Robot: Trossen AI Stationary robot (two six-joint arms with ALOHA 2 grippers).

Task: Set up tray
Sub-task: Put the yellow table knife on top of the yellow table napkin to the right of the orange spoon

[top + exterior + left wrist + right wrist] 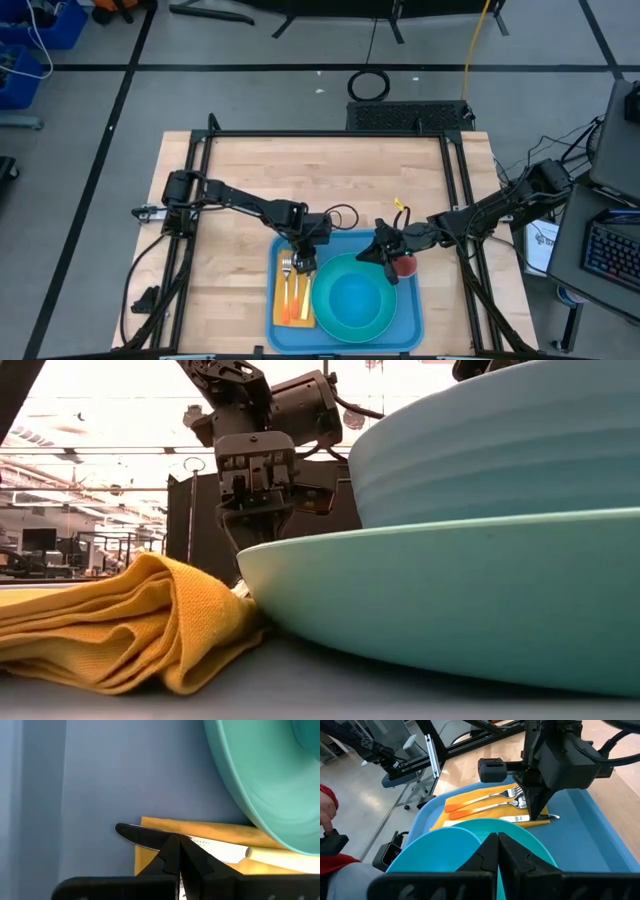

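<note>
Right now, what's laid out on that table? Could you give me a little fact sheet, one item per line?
tray: large blue tray at the table's near edge
plate: round turquoise, on the tray, with a bowl on it
napkin: yellow-orange, on the tray beside the plate
cutlery: two forks with orange handles and a knife on the napkin
red object: on the tray under the right arm, too unclear to name
left gripper: jaws shut, tip at the knife
right gripper: jaws shut, above the plate's rim

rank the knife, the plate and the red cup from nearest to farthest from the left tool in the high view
From the left tool, which is shut:
1. knife, directly under its tip, on the napkin's plate side
2. plate, beside it, mid-tray
3. red cup, across the tray by the right tool
</note>
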